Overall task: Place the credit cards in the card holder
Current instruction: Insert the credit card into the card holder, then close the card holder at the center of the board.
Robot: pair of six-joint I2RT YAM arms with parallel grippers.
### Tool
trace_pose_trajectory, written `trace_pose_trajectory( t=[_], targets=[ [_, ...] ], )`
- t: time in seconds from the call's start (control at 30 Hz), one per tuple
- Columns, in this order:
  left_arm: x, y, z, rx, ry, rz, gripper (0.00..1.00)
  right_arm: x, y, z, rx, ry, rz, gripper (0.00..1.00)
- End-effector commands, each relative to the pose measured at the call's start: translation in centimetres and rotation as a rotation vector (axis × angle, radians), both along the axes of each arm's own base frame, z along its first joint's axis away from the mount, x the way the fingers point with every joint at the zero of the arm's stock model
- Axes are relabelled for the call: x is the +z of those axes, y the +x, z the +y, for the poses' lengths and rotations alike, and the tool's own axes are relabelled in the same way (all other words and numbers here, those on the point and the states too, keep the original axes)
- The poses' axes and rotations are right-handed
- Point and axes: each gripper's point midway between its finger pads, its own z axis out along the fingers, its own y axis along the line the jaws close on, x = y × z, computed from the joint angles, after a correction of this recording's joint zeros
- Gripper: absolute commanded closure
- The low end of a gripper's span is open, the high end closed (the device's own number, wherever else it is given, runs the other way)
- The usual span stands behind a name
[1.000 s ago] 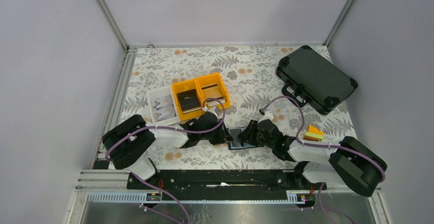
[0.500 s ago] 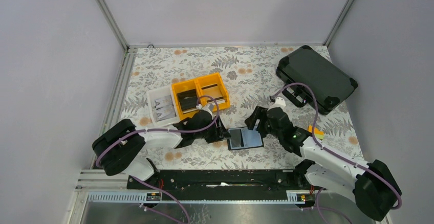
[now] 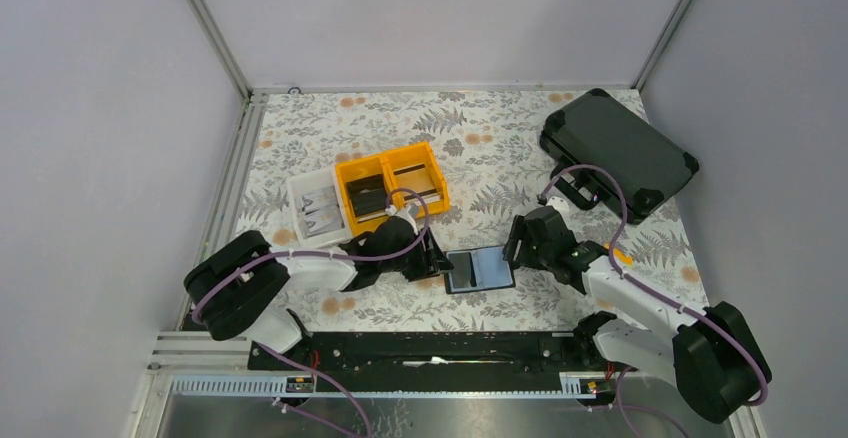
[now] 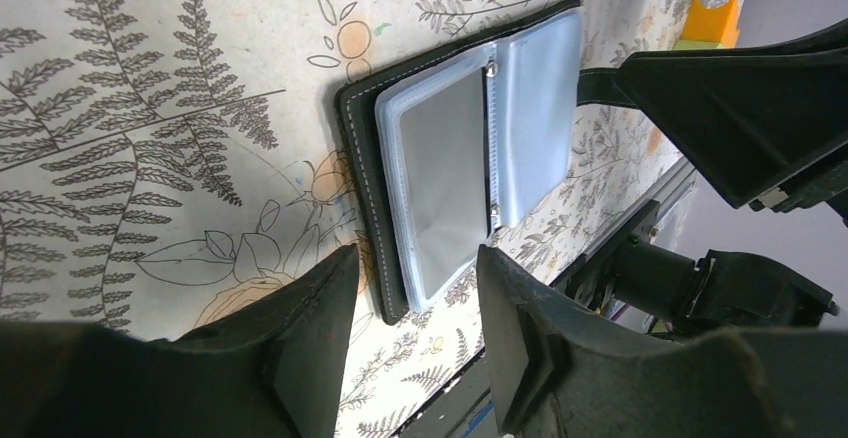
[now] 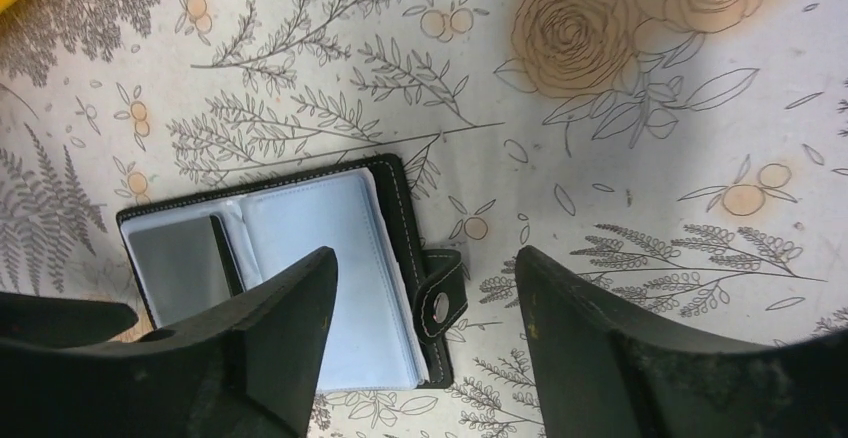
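Left pincer (image 3: 432,258) (image 4: 415,278): my jaws stand partly apart, gripping nothing, low over the near-left edge of the card holder (image 3: 480,269) (image 4: 360,168). Right pincer (image 3: 515,248) (image 5: 425,263): jaws spread wide, empty, hovering beside the holder's right edge with its tab (image 5: 440,293) showing between the fingers. Card holder: lies opened flat on the floral cloth (image 3: 500,138) between my two pincers; black stitched cover, roughly square, clear plastic sleeves inside, the left pocket (image 4: 445,183) grey with what looks like a card in it, the right pocket (image 5: 310,228) pale blue, a round metal snap on the tab. Credit cards (image 3: 320,210): silvery, thin, lying in the white bin (image 3: 300,196) at the left; their markings are too small to read. Yellow bins (image 3: 437,183): two, joined, rigid plastic, dark flat items inside that I cannot identify. Black hard case (image 3: 618,153): latched, rounded corners, far right. Orange block (image 4: 715,20): beyond the holder in my left wrist view. Change since a second ago: both pincers were then bunched over the holder and hid most of it; now they have spread, and my right one has drawn back out to the holder's right side, and the open pockets are exposed.
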Motion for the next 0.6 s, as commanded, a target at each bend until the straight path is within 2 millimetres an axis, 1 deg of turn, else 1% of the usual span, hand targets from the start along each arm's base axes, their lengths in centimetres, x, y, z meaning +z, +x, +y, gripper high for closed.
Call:
trace_pose_trajectory(
  t=[0.0,0.17,0.3,0.4,0.57],
  targets=[
    [0.2,0.4,-1.0,-0.016,-0.04,-0.006,0.51,0.0,0.1,1.3,0.025,0.06,0.021,0.32],
    [-1.0,0.3,-1.0,-0.01,-0.002,0.032,0.51,-0.3,-0.1,2.6,0.054,0.115,0.039,0.45],
    [-1.3,0.1,-1.4,-0.012,-0.028,0.052,0.51,-0.9,-0.4,3.2,0.068,0.143,0.059,0.5],
    [-0.5,0.3,-2.0,-0.004,-0.088,0.039,0.52,-1.2,-0.6,3.3,0.069,0.155,0.065,0.54],
    [2.7,1.5,-2.4,0.018,-0.163,-0.059,0.53,-1.4,-1.3,4.3,0.102,0.207,0.092,0.59]
  ],
)
